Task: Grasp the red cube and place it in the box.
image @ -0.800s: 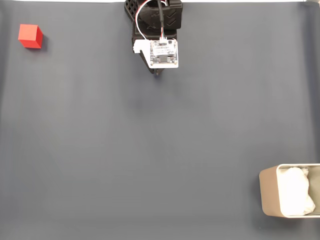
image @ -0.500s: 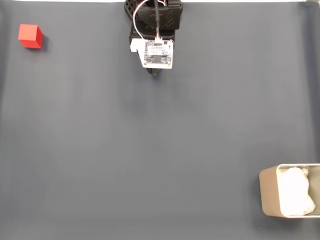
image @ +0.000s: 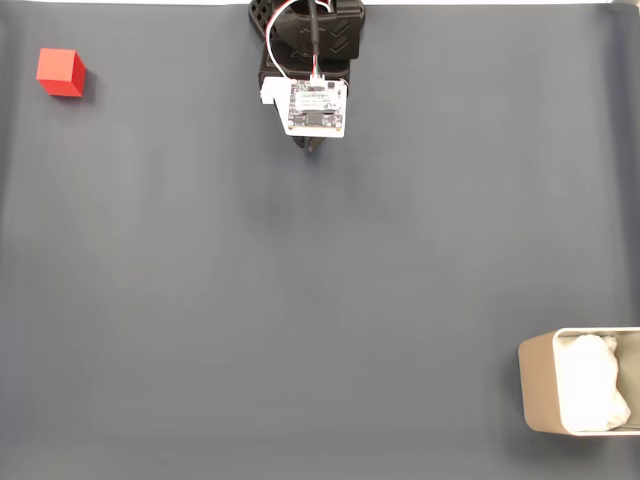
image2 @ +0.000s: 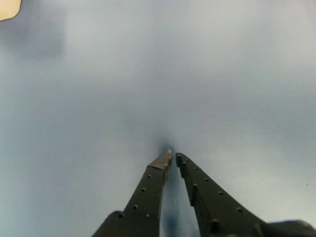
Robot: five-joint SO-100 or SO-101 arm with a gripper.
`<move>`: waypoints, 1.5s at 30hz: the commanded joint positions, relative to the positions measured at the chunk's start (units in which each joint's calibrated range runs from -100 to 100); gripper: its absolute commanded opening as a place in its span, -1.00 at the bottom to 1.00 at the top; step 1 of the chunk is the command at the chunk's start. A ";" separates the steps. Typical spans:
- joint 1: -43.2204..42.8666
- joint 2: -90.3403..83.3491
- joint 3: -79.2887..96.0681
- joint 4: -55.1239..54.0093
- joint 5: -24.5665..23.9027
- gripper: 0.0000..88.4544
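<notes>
Shifted slightly up-left since the earliest frame, then static: black two-finger gripper (image2: 173, 155), fingertips nearly closed, grasping nothing. Small matte red cube (image: 60, 72): far to gripper's left in fixed view. Beige rounded box (image: 540, 390): far diagonally opposite. Risk: long reach to cube; closed jaws nudging it away.

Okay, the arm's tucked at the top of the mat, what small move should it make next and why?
Probably swing the hand toward the red cube, which sits far to the left in the fixed view, untouched. The hand looks shut with nothing between its fingers, hovering over bare mat, so it should open on the way.
</notes>
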 commanded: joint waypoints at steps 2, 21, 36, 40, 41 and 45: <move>0.42 0.00 0.63 0.87 -0.24 -1.00; 0.20 0.00 0.63 -0.03 0.34 -1.00; 0.49 0.09 -0.10 -23.31 0.15 -1.00; 0.49 0.09 -1.28 -28.97 0.68 -1.00; 0.35 0.17 -1.92 -29.79 0.73 -1.00; 0.20 3.38 -6.30 -31.84 0.93 -1.00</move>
